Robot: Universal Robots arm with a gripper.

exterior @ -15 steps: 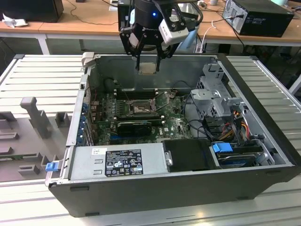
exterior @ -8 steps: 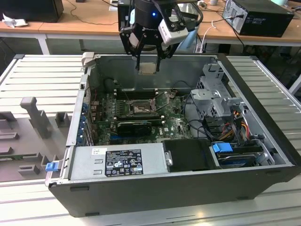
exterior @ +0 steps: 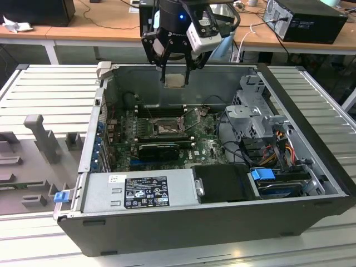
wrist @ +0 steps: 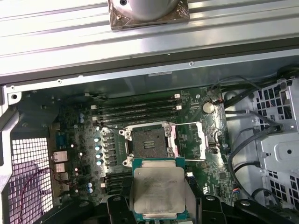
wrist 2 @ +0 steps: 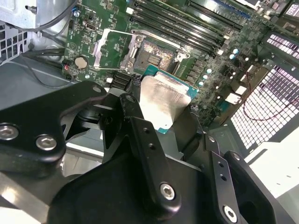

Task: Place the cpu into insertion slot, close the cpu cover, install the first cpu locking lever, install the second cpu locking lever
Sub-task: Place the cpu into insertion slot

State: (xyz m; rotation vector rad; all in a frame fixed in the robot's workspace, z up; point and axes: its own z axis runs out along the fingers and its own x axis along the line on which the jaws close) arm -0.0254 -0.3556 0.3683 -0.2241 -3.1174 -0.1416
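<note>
My gripper hangs above the open computer case, shut on the cpu, a flat silver-grey square chip held by its edges. In both wrist views the cpu sits between the black fingers, well above the motherboard. The insertion slot lies bare on the green board below and slightly ahead of the chip. The cpu cover is a silvery frame swung open beside the slot.
Long black memory slots run behind the slot and a black expansion card lies in front. The power supply, drive cage and loose cables line the case. A grey fixture stands at the exterior view's left.
</note>
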